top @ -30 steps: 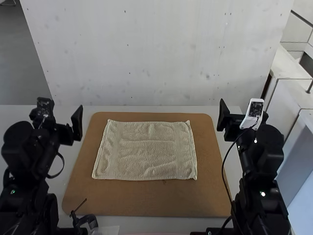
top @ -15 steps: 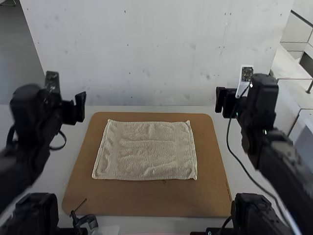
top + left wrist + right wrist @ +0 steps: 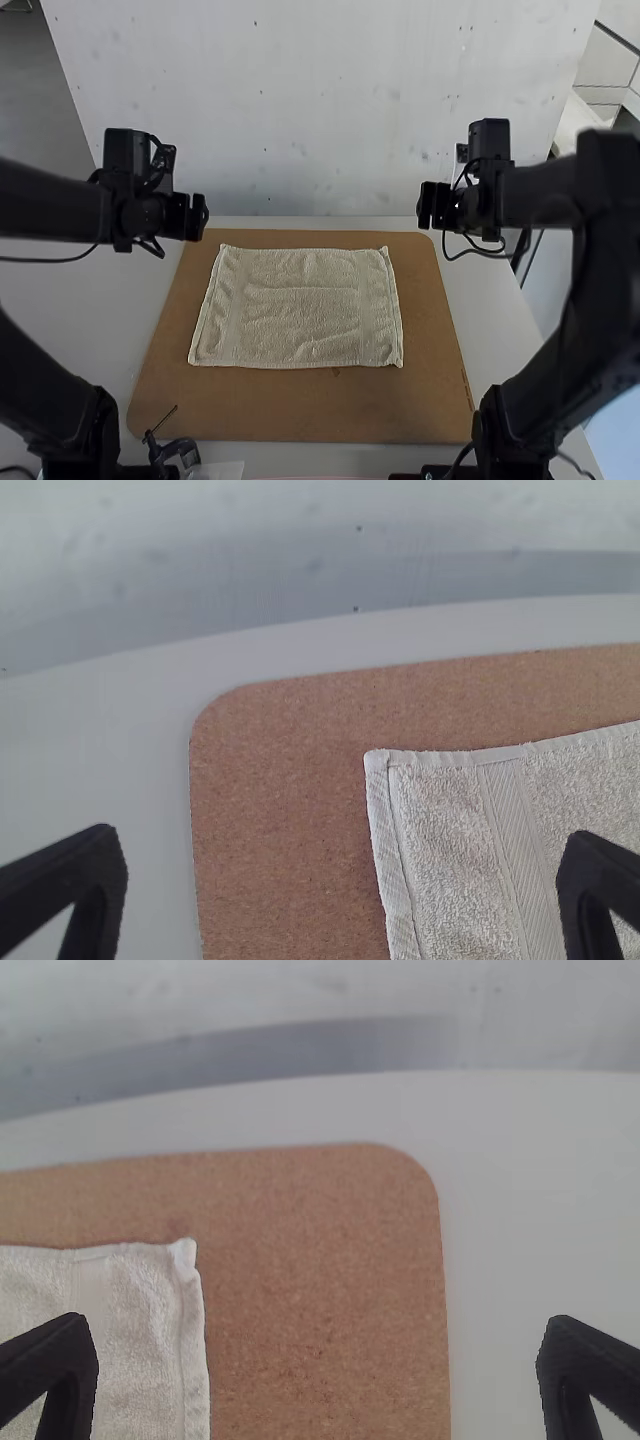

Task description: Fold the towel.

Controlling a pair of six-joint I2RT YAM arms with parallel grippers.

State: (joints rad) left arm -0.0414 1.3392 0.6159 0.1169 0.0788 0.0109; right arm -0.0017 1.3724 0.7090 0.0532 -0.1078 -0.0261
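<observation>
The cream towel [image 3: 298, 308] lies spread on the brown board, a rectangle with slight wrinkles. My left gripper [image 3: 197, 217] hangs above the board's far left corner, to the left of the towel. My right gripper [image 3: 429, 206] is above the far right corner, to the towel's right. In the left wrist view the left gripper [image 3: 342, 895] has its fingers wide apart, the towel [image 3: 450, 840] corner lying below. Wide apart too are the fingers of the right gripper [image 3: 318, 1375] in the right wrist view, with the other far corner of the towel [image 3: 140, 1330] beneath. Neither touches the cloth.
The brown board [image 3: 300, 410] lies on a light table [image 3: 150, 290], with a pale wall panel [image 3: 320, 110] standing behind it. A small black clamp-like object [image 3: 175, 450] is at the board's near left edge.
Both arms have extended forward, and their grippers have swung inward over the far corners of the board. The towel has not moved.
</observation>
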